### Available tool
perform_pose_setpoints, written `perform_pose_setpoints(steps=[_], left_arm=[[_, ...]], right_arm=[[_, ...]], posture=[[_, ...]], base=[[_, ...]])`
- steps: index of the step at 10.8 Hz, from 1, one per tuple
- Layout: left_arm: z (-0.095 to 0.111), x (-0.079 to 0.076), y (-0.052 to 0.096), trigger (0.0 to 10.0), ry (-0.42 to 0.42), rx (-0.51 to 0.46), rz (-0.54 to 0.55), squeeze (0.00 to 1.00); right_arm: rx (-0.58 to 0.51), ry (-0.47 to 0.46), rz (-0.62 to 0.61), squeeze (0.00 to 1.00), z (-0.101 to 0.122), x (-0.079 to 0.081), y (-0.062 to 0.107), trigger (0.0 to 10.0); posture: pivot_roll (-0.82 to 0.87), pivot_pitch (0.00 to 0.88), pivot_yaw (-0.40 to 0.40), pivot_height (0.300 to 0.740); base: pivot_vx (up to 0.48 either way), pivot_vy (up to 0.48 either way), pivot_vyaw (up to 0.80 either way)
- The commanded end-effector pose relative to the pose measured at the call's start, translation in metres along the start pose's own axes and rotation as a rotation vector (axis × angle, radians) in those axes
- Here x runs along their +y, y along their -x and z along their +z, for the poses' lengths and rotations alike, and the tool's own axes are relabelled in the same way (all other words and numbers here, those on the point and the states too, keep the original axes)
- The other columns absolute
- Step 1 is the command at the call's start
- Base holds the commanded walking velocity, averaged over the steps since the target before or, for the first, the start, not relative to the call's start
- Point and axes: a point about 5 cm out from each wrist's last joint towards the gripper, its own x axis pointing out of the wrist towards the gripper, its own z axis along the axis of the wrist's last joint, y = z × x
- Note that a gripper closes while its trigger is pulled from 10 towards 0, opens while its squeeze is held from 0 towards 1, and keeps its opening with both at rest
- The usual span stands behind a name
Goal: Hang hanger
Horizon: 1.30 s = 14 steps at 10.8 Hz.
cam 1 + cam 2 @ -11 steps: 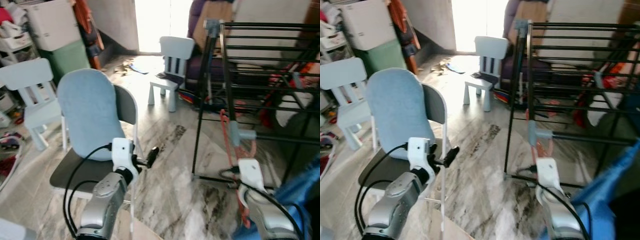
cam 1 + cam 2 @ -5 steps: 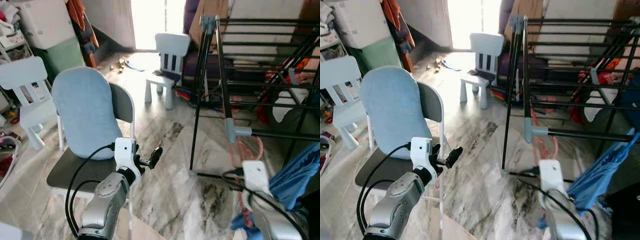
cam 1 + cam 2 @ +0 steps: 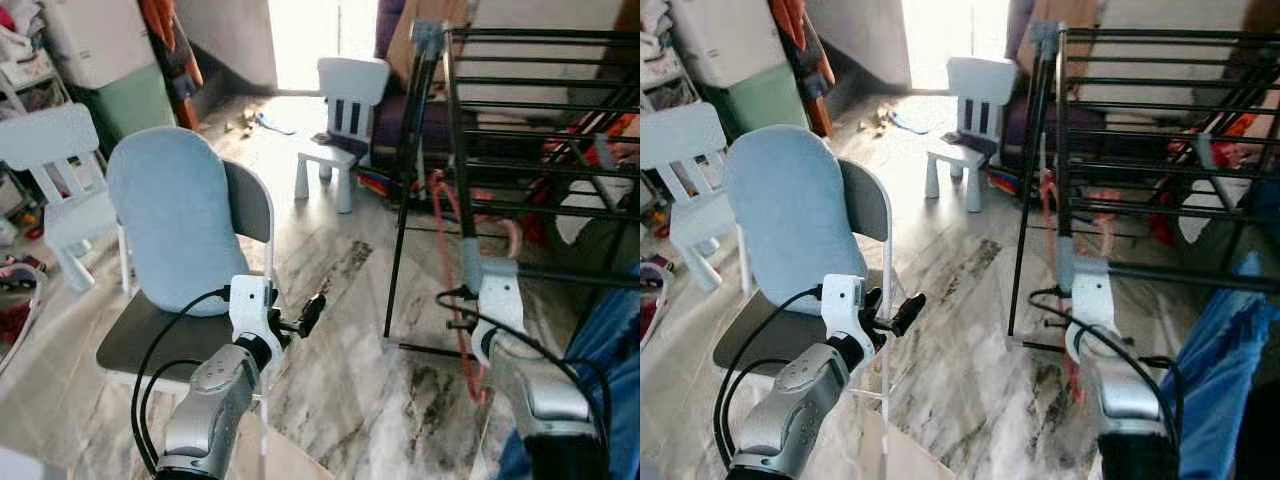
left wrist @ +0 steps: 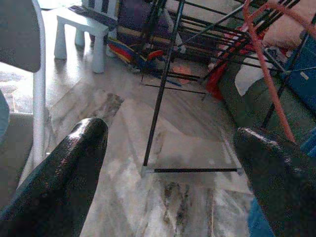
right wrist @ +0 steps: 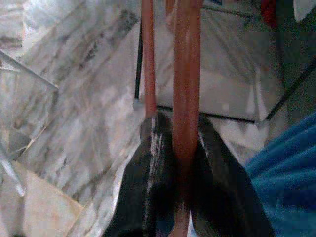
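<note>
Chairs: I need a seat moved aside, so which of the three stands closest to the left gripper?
The grey folding chair with the blue cushion, right beside the left gripper. The two white plastic chairs stand farther off.

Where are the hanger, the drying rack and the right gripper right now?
hanger (image 5: pixel 186 94): right wrist view, on its orange bar above the fingers.
drying rack (image 3: pixel 455 150): left eye view, on its black corner upright.
right gripper (image 5: pixel 183 148): right wrist view, between the black fingertips clamped on the hanger.
</note>
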Motion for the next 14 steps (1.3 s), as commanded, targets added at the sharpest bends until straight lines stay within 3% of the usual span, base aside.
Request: perform_pose_setpoints(steps=[1, 4, 5, 6, 7, 9, 10, 14], left_arm=[[0.004, 0.001, 0.001, 10.0, -0.004, -0.007, 0.004, 0.00], [0.000, 0.000, 0.005, 10.0, -0.026, 0.027, -0.014, 0.00], [0.000, 0.001, 0.005, 10.0, -0.027, 0.029, -0.013, 0.00], [0.001, 0.001, 0.005, 10.0, -0.030, 0.027, -0.015, 0.00], [0.002, 0.001, 0.005, 10.0, -0.032, 0.024, -0.018, 0.00], [0.003, 0.002, 0.004, 10.0, -0.035, 0.023, -0.024, 0.00], [0.004, 0.002, 0.003, 10.0, -0.041, 0.024, -0.038, 0.00], [0.006, -0.002, -0.001, 10.0, -0.059, 0.021, -0.076, 0.00]], right_arm=[[-0.011, 0.014, 0.003, 0.00, -0.001, -0.001, 0.003, 10.0], [0.155, 0.014, 0.035, 0.00, -0.055, 0.009, 0.016, 10.0], [0.173, 0.008, 0.041, 0.00, -0.061, 0.010, 0.017, 10.0], [0.152, 0.022, 0.044, 0.00, -0.059, 0.009, 0.021, 10.0], [0.051, 0.050, 0.052, 0.00, -0.047, 0.007, 0.027, 10.0], [0.001, 0.011, 0.042, 0.00, -0.041, 0.004, 0.037, 10.0], [-0.011, 0.009, 0.047, 0.00, -0.045, 0.002, 0.048, 10.0], [0.036, 0.024, 0.023, 0.00, -0.070, -0.008, 0.057, 10.0]], posture=[[-0.23, 0.000, 0.026, 0.740], [-0.24, 0.000, 0.036, 0.740], [-0.23, 0.000, 0.037, 0.740], [-0.24, 0.000, 0.039, 0.740], [-0.23, 0.000, 0.039, 0.740], [-0.24, 0.000, 0.049, 0.740], [-0.25, 0.000, 0.061, 0.740], [-0.26, 0.000, 0.066, 0.740]], base=[[0.000, 0.000, 0.00], [0.000, 0.000, 0.00], [0.000, 0.000, 0.00], [0.000, 0.000, 0.00], [0.000, 0.000, 0.00], [0.000, 0.000, 0.00], [0.000, 0.000, 0.00], [0.000, 0.000, 0.00]])
